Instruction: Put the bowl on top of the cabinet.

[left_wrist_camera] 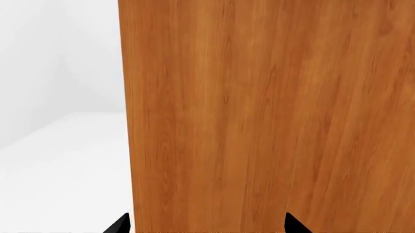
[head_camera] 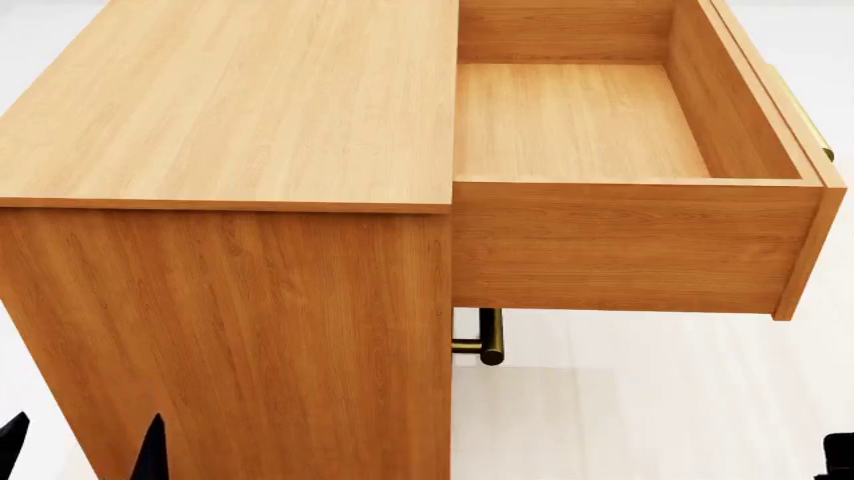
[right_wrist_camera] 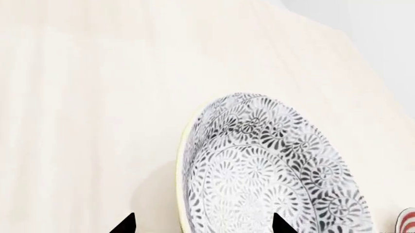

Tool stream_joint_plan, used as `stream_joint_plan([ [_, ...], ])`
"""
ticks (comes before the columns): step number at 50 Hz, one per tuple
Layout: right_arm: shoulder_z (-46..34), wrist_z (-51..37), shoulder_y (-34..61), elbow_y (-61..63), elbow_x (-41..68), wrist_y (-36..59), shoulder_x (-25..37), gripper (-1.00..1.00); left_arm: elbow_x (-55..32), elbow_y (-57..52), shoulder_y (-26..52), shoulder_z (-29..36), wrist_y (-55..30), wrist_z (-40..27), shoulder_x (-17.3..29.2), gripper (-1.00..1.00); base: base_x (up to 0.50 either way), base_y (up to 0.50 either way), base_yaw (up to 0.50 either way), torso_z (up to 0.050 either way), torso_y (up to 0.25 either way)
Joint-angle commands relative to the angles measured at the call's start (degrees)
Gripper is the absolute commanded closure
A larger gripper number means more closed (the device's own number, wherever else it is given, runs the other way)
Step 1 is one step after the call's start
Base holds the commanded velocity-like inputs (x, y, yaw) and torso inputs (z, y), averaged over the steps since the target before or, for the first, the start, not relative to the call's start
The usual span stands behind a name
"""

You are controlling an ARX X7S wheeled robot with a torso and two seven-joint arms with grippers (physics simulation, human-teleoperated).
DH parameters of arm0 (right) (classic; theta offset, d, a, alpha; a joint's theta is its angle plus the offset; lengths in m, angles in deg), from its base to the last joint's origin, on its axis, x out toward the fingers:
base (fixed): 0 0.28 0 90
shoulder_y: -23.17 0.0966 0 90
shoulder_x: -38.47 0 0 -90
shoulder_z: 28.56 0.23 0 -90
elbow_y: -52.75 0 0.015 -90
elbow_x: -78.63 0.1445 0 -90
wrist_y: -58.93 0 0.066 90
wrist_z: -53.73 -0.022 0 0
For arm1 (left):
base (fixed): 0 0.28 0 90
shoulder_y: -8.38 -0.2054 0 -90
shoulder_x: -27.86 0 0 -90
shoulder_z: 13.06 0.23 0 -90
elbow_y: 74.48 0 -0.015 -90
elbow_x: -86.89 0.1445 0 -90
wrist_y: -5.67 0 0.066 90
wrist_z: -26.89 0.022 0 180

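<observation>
Two dark fingertips of our right gripper (right_wrist_camera: 201, 224) sit apart, holding nothing, with the bowl (right_wrist_camera: 272, 174) just ahead on the pale floor (right_wrist_camera: 84, 97). Our left gripper (left_wrist_camera: 206, 224), also spread and empty, faces the cabinet (left_wrist_camera: 272, 116) side close ahead.

Our left end effector (head_camera: 80, 445) sits low at the head view's left corner, dark fingertips (left_wrist_camera: 120, 224) spread apart. Our right end effector (right_wrist_camera: 201, 225) shows parted fingertips (right_wrist_camera: 282, 224) too.
</observation>
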Motion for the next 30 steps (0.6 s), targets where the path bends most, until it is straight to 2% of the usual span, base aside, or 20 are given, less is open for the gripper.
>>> stream_joint_plan([
  [1,-1.56,0.98,1.75,-6.39,-1.23,-3.27,-0.83,-1.00,-0.20,0.18,-0.32,0.05,0.46,-0.06,0.16,-1.00,0.00,0.00,0.00,0.000,0.000],
  [5,-1.90,1.30,2.26,-7.63,-1.43,-3.45,-0.81,-1.00,-0.17,-0.06,-0.47,0.28,0.52,-0.08,0.27,-1.00,0.00,0.00,0.00,0.000,0.000],
  [8,-2.09,1.11,1.79,-11.56,-1.97,-7.32,-1.87,-1.00,-0.25,0.12,-0.37,0.25,0.62,-0.11,0.26,-1.00,0.00,0.00,0.00,0.000,0.000],
  [12,-2.24,1.37,2.48,-9.34,-1.68,-4.28,-1.32,-1.00,-0.32,0.19,-0.40,0.31,0.71,-0.11,0.32,-1.00,0.00,0.00,0.00,0.000,0.000],
  [13,-2.46,1.25,2.28,-12.43,-2.15,-7.38,-2.17,-1.00,-0.31,0.21,-0.39,0.32,0.71,-0.15,0.32,-1.00,0.00,0.00,0.00,0.000,0.000],
  [19,-2.46,1.27,2.77,-9.55,-1.76,-4.02,-1.67,-1.00,-0.50,0.30,-0.33,0.18,0.83,-0.21,0.48,-1.00,0.00,0.00,0.00,0.000,0.000],
  [26,-3.00,1.28,2.99,-12.86,-2.37,-6.93,-2.62,-1.00,-0.62,0.52,-0.44,0.18,1.26,-0.15,0.56,-1.00,0.00,0.00,0.00,0.000,0.000],
  [30,-2.89,1.37,3.24,-11.40,-2.12,-5.16,-2.18,-1.00,-0.74,0.72,-0.48,0.03,1.46,-0.16,0.65,-1.00,0.00,0.00,0.00,0.000,0.000],
])
